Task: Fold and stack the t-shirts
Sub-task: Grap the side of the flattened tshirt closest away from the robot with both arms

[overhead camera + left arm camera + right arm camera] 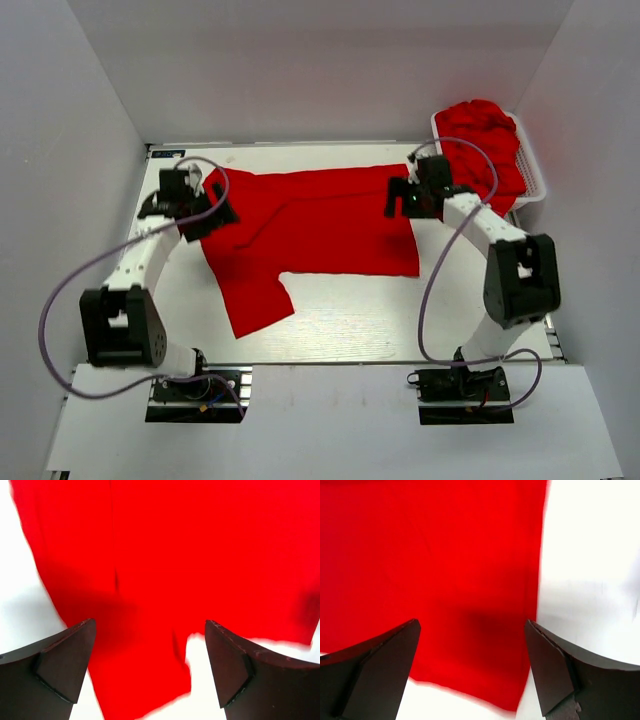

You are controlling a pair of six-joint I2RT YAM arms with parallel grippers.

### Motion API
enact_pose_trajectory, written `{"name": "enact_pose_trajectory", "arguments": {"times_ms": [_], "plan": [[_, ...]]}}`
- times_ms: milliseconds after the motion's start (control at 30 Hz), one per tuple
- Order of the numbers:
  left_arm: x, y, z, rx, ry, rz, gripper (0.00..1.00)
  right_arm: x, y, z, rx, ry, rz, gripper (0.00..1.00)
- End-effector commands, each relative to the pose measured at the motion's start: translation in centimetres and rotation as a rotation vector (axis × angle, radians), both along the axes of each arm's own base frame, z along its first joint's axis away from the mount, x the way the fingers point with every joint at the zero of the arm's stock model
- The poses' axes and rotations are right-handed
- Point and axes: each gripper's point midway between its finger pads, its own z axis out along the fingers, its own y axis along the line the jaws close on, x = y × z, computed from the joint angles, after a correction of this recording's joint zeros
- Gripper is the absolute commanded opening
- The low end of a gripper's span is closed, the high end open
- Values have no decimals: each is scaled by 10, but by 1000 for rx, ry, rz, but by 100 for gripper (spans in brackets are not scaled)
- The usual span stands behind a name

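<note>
One red t-shirt lies spread flat across the white table, with a sleeve sticking out toward the front left. My left gripper hovers over the shirt's left end. In the left wrist view it is open, with red cloth and the sleeve edge below and nothing between its fingers. My right gripper hovers over the shirt's right end. In the right wrist view it is open above that end, holding nothing.
A white slotted basket at the back right holds a heap of more red t-shirts. White walls enclose the table on the left, back and right. Bare table lies to the right of the shirt's edge.
</note>
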Motion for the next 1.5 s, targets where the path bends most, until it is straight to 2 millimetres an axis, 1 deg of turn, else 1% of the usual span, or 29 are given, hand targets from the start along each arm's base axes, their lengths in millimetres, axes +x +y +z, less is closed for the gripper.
{"name": "enact_pose_trajectory", "arguments": {"times_ms": [0, 33, 67, 100, 133, 167, 200, 233, 267, 333, 400, 467, 600, 733, 767, 800, 833, 867, 1000, 1033, 1133, 1167, 1200, 1233, 1267, 1333, 1367, 1433, 1467], "plan": [[-61, -17, -26, -50, 104, -23, 100, -28, -21, 9, 24, -22, -166, 90], [-75, -20, -19, -44, 82, -44, 100, -35, -20, 5, 33, -18, -168, 90], [-87, -17, -23, -27, 100, -31, 100, -58, -23, -20, 32, 47, -170, 90], [-111, -20, -40, -25, 170, -44, 100, -62, -24, -13, 49, 26, -177, 90], [-122, -19, -46, -13, 187, -60, 100, -71, -28, -16, 42, 27, -188, 90], [-140, -25, -56, -31, 226, -84, 100, -77, -29, -14, 48, 14, -188, 90], [-152, -26, -65, -30, 270, -92, 100, -81, -30, -16, 54, 21, -195, 90], [-161, -29, -70, -55, 304, -74, 100, -86, -32, -12, 58, 5, -202, 90], [-167, -38, -73, -64, 316, -114, 100, -91, -34, -16, 60, 12, -207, 90], [-172, -43, -78, -90, 357, -92, 100, -96, -34, -19, 72, 13, -214, 90], [-179, -41, -84, -86, 402, -27, 100, -100, -37, -16, 71, 4, -220, 90], [-197, -35, -99, -69, 475, 17, 100, -100, -40, -13, 63, -7, -232, 90], [-220, -46, -113, -128, 549, 49, 100, -96, -43, -8, 55, -24, -246, 90], [-239, -50, -123, -133, 615, 57, 100, -91, -31, -9, 87, -11, -196, 90], [-238, -49, -123, -129, 616, 69, 100, -89, -31, -9, 88, -14, -197, 90], [-237, -51, -124, -127, 610, 58, 97, -88, -32, -15, 84, 1, -203, 90], [-237, -47, -128, -103, 623, 70, 97, -88, -24, -13, 117, 1, -176, 90], [-237, -47, -130, -94, 625, 74, 95, -88, -22, -12, 126, 2, -174, 90], [-233, -40, -136, -44, 631, 100, 81, -90, -22, -14, 133, 1, -173, 90], [-233, -40, -137, -42, 639, 101, 72, -90, -22, -13, 133, -2, -174, 90], [-223, -33, -137, 8, 605, 126, 59, -92, -22, -13, 133, -2, -170, 90], [-222, -31, -137, 20, 602, 132, 57, -93, -22, -14, 136, -2, -172, 90], [-215, -27, -138, 41, 583, 143, 57, -95, -22, -16, 134, 6, -168, 90], [-208, -27, -137, 47, 567, 147, 53, -97, -21, -16, 135, 8, -163, 90], [-209, -27, -139, 50, 576, 147, 53, -99, -22, -18, 133, 16, -165, 90], [-198, -27, -139, 54, 547, 152, 47, -101, -24, -18, 128, 15, -167, 90], [-198, -27, -142, 57, 558, 152, 35, -103, -25, -18, 125, 16, -172, 90], [-197, -32, -145, 34, 566, 141, 16, -105, -29, -21, 106, 20, -181, 90], [-197, -31, -145, 38, 565, 133, 0, -106, -32, -23, 100, 17, -193, 90]]}}
